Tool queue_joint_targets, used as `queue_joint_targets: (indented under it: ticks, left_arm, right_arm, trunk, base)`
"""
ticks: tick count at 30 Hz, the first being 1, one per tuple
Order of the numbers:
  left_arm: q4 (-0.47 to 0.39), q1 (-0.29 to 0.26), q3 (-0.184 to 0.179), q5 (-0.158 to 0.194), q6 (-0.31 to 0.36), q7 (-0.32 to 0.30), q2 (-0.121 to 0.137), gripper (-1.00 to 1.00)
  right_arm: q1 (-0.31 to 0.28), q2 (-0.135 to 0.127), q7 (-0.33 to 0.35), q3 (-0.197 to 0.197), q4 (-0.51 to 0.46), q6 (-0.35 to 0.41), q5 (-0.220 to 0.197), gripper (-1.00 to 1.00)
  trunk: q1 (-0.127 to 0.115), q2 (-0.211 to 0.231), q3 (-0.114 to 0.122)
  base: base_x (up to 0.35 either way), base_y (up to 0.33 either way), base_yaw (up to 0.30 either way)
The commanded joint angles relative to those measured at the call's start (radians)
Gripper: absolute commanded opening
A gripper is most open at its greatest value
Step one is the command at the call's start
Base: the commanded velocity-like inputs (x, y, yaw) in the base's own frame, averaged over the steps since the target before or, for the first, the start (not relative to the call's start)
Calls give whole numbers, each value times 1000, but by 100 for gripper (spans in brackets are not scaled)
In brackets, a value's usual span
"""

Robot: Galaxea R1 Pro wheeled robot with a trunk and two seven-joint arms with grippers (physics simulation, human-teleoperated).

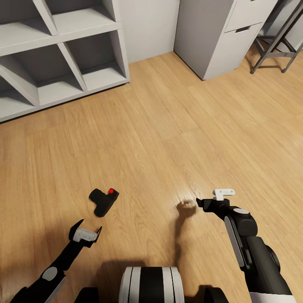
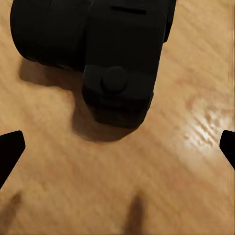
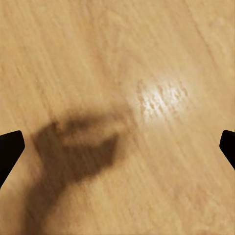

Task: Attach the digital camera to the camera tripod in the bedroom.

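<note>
- Head view: the digital camera point(image 1: 103, 201) lies on the floor point(image 1: 168, 139); my left hand point(image 1: 86, 234) hovers just short of it, spread and empty.
- Left wrist view: the camera lies just ahead between my parted fingertips point(image 2: 10, 152), so I judge I must advance and close.
- Right wrist view: my right hand point(image 3: 117, 147) is spread, empty, over bare floor.

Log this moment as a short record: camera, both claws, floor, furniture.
camera: black, red button up, lying on the floor
left claw: open, just short of the camera, not touching it
right claw: open, over bare floor, holding nothing
floor: light wood, glossy patch near the right claw
shelves: white cubbies, far left
cabinet: grey, drawers, far right
frame: dark metal legs, far right corner
</note>
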Motion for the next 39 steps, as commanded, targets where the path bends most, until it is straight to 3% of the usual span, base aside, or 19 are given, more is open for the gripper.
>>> queue_joint_targets:
  ticks: [1, 6, 7, 10, 13, 31, 39]
  left_arm:
    - [-4, -1, -3, 10, -4, -12, 8, 100]
    - [-10, -1, -3, 0, -6, -25, 29, 100]
    - [-9, -2, -3, -42, -6, -28, 35, 100]
    - [-4, -3, -3, -79, -7, -29, 37, 100]
    - [2, -3, -3, -93, -7, -29, 40, 100]
    - [62, -10, -2, -100, -7, -29, 47, 100]
    - [68, -13, -2, -101, -6, -29, 42, 100]
  right_arm:
    - [0, 0, 8, -1, -1, 5, 4, 100]
    - [0, 0, 8, -1, -1, 5, 4, 100]
    - [0, 0, 8, -1, -1, 5, 4, 100]
    - [0, 0, 8, -1, -1, 5, 4, 100]
    - [0, 0, 8, -1, -1, 5, 4, 100]
    - [0, 0, 8, 0, -1, 6, 4, 100]
    - [0, 4, 8, 0, -1, 6, 30, 100]
  trunk:
    - [0, 0, -1]
    - [0, 0, -1]
    - [0, 0, -1]
    - [0, 0, -1]
    - [0, 0, -1]
    - [0, 0, -1]
    - [0, 0, -1]
  base:
    - [0, 0, 0]
    - [0, 0, 0]
    - [0, 0, 0]
    - [0, 0, 0]
    - [0, 0, 0]
    - [0, 0, 0]
    - [0, 0, 0]
